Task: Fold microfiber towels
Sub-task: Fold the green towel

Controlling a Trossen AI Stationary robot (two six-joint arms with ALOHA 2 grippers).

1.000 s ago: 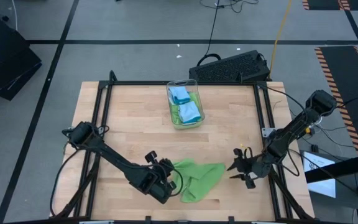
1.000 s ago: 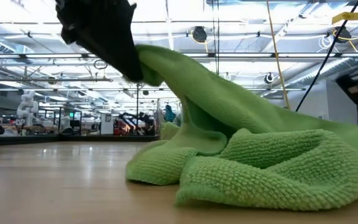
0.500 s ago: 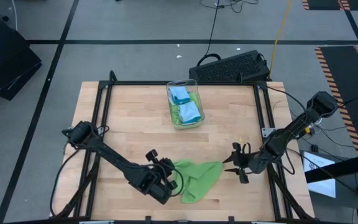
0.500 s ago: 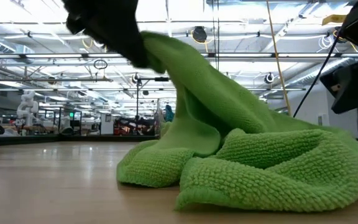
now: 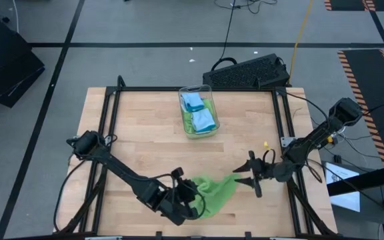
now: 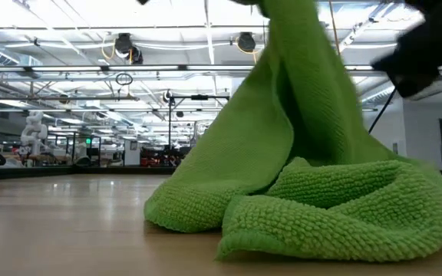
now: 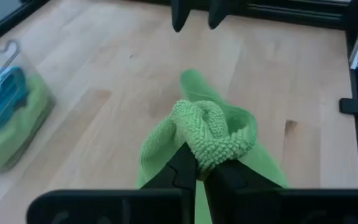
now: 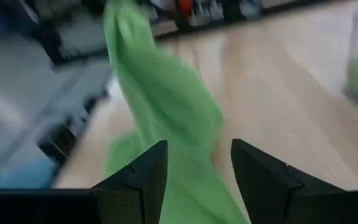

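Your left gripper (image 7: 201,163) has its jaws clamped on a bunched fold of the lime green towel (image 5: 213,193), down near the front edge of the bench (image 5: 145,133), a bit right of the middle. Through the left wrist camera the pinched bit looks like a fat, nubby roll of looped microfiber puffing out just past the dark fingertips (image 7: 182,163). From table height the cloth (image 6: 313,199) rises in a smooth, draped peak up to where it's held, and the rest sits crumpled on the wood in thick, bumpy folds.

Your right gripper (image 5: 249,179) is just beside the towel's right end, jaws apart with nothing between them. Its wrist view shows the two dark wedge-shaped fingers (image 8: 143,174) spread wide, with the green cloth (image 8: 160,106) hanging as a long soft strip beyond them.

The bench top is pale wood planks with a black metal frame around it. Toward the back edge, around the middle, there's a clear plastic bin (image 5: 198,111) with rounded corners, holding more towels (image 5: 199,115), light blue and lime green, stacked flat inside it.
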